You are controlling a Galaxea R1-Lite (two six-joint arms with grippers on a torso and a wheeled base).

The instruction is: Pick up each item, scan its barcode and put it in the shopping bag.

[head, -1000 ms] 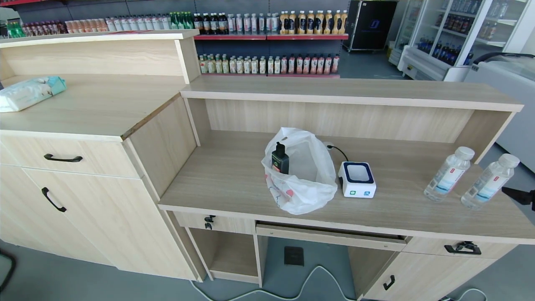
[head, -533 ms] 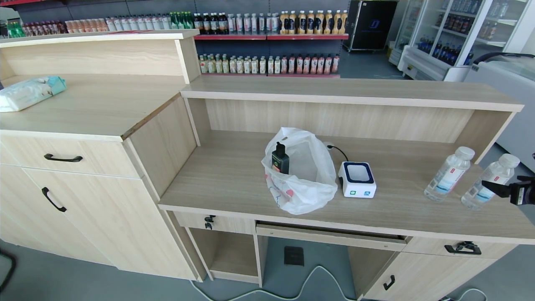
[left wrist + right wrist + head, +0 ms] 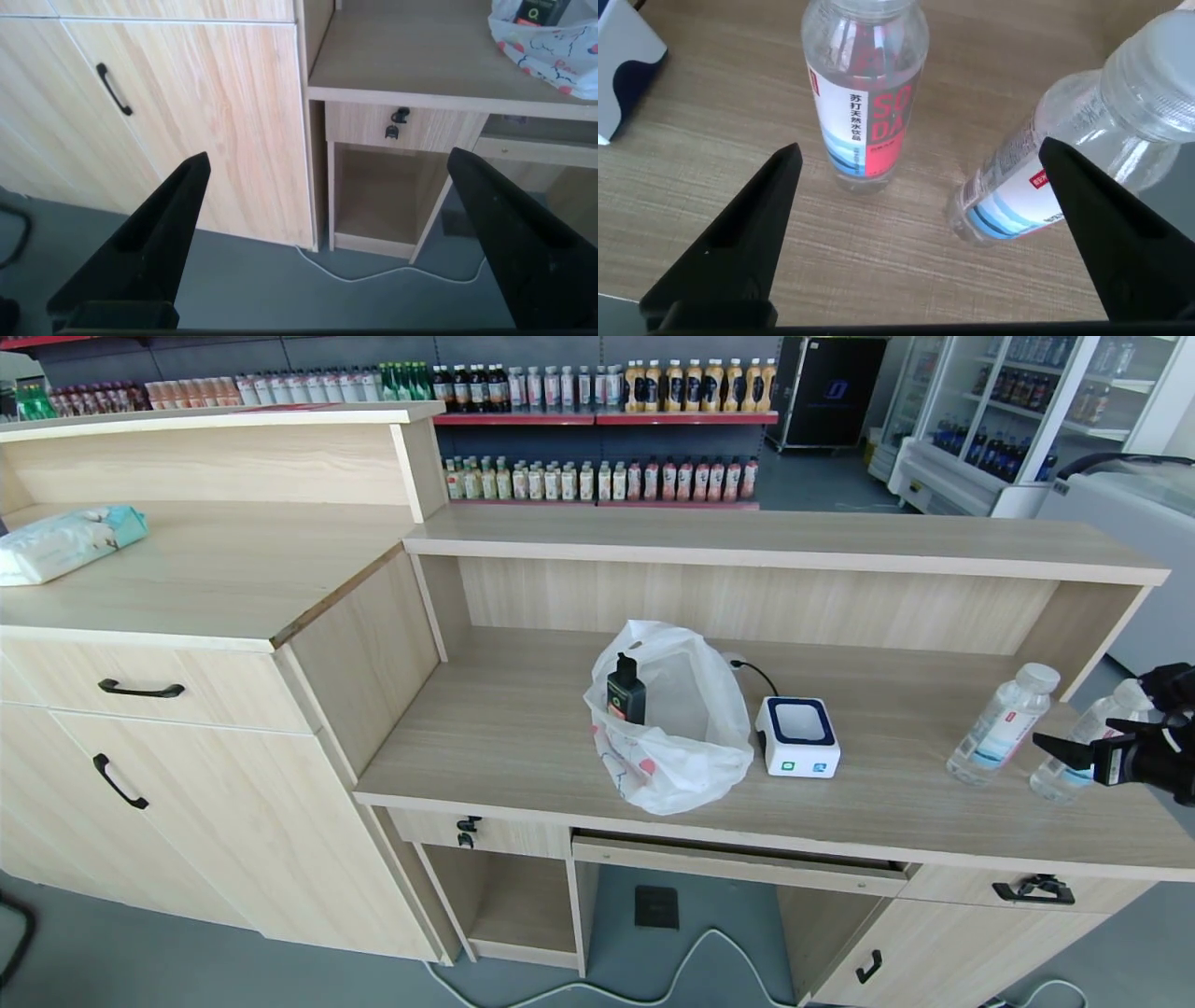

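Note:
Two clear water bottles stand at the right end of the counter, one (image 3: 1004,723) (image 3: 864,93) farther in and one (image 3: 1111,714) (image 3: 1083,149) near the edge. My right gripper (image 3: 1060,751) (image 3: 915,233) is open just in front of the outer bottle and partly hides it. Both bottles lie ahead between its fingers, untouched. The white shopping bag (image 3: 686,728) (image 3: 551,42) stands mid-counter with a dark bottle (image 3: 625,691) inside. A white scanner (image 3: 796,735) (image 3: 621,70) sits right of the bag. My left gripper (image 3: 322,233) hangs open, in front of the cabinet.
A pack of wipes (image 3: 65,541) lies on the higher left counter. A raised shelf (image 3: 775,537) runs along the back of the desk. The scanner's black cable (image 3: 756,674) trails behind the bag. Drink shelves line the far wall.
My right gripper has come in from the right edge of the head view and moved left, and it now overlaps the outer bottle. Bag, scanner and bottles stay put.

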